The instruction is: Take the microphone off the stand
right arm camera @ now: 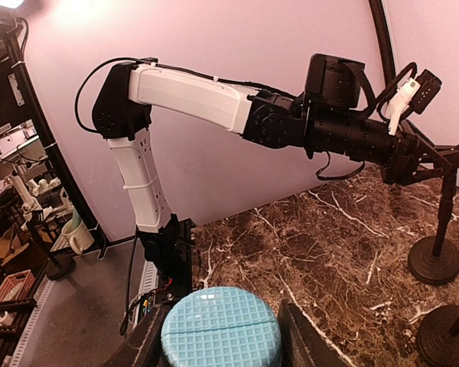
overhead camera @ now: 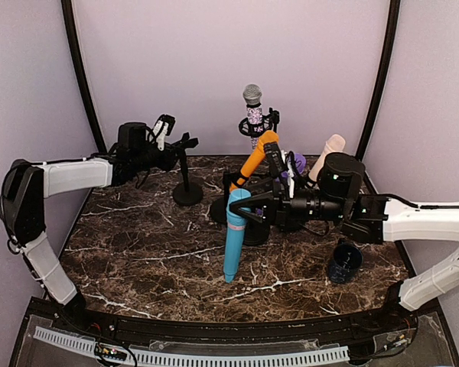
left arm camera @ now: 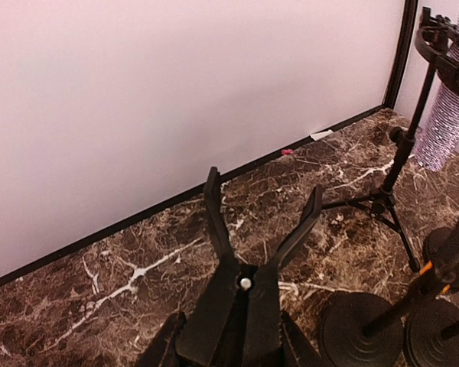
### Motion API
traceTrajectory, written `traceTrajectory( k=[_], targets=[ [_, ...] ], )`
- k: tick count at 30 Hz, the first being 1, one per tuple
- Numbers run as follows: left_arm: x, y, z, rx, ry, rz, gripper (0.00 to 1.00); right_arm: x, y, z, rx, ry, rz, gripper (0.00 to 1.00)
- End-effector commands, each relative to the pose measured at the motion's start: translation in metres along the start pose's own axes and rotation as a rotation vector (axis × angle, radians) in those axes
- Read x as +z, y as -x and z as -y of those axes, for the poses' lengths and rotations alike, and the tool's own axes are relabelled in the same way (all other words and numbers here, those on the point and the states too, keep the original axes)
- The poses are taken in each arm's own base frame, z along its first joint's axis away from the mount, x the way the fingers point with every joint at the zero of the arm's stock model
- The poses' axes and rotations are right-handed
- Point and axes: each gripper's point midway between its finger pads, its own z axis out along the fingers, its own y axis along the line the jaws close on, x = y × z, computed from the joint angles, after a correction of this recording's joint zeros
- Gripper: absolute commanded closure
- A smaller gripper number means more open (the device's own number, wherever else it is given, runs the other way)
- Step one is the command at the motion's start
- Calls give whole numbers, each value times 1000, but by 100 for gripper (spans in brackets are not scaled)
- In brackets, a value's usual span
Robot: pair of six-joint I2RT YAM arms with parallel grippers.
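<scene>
We count four microphones that we can tell for certain: a blue microphone (overhead camera: 232, 245), an orange one (overhead camera: 254, 162), a glittery one with a silver head (overhead camera: 252, 107) and a beige one (overhead camera: 327, 155). A purple object (overhead camera: 297, 163) behind the right arm is too hidden to name. We make out five stands: a tripod stand (left arm camera: 384, 200) under the glittery microphone and four with round bases, one of them the stand (overhead camera: 187, 191) at the left arm. There is one dark blue cup (overhead camera: 344, 264) on the marbled tabletop (overhead camera: 138, 252).

The blue microphone is right of that stand and apart from it, in front of the other round bases. Its long axis runs close to upright with a slight lean. The wide head is up and the tapered tail points down toward the tabletop; we cannot tell whether the tail touches it. The body is plain turquoise with a thin pink band below the head. The flat top has a waffle pattern with a seam across it.

The right tool (right arm camera: 223, 317) is closed on the blue microphone just below its head, a finger on each side. The left tool (left arm camera: 231, 321) is narrow and clamped around the black clip (left arm camera: 245, 267) at the top of the stand, whose two prongs spread upward.
</scene>
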Motion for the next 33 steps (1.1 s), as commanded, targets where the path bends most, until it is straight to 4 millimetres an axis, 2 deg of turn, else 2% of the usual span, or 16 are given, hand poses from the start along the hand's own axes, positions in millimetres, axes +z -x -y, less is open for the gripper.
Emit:
traceTrajectory(
  k=[1, 3, 4, 5, 10, 12, 15, 16, 18, 22, 24, 29, 33],
  targets=[
    [20, 56, -19, 26, 31, 159, 99, -6, 15, -2, 6, -1, 80, 66],
    [34, 62, -22, 37, 33, 167, 99, -7, 14, -1, 15, -7, 79, 66],
    [37, 74, -23, 44, 32, 185, 99, -7, 12, 0, 19, -13, 77, 66],
    [49, 65, -24, 52, 33, 164, 99, -7, 12, 1, 23, -18, 79, 66],
    [73, 71, -32, 77, 51, 161, 95, -7, 9, 6, 43, -38, 84, 66],
    [77, 68, -33, 76, 45, 154, 86, -7, 9, 8, 50, -47, 89, 66],
    [77, 64, -32, 80, 34, 145, 57, -8, 9, 10, 55, -60, 96, 66],
    [76, 63, -32, 88, 32, 140, 53, -8, 9, 11, 57, -62, 98, 66],
    [72, 63, -30, 99, 28, 142, 36, -8, 8, 13, 62, -73, 102, 66],
    [59, 71, -27, 124, 18, 166, 19, -9, 8, 17, 66, -96, 105, 66],
    [50, 79, -24, 135, 11, 187, 14, -10, 9, 19, 64, -110, 103, 66],
    [10, 105, -24, 164, 41, 275, 10, -11, 11, 26, 61, -147, 97, 66],
    [-13, 112, -17, 166, 18, 290, 9, -12, 12, 31, 68, -159, 101, 66]
  ],
)
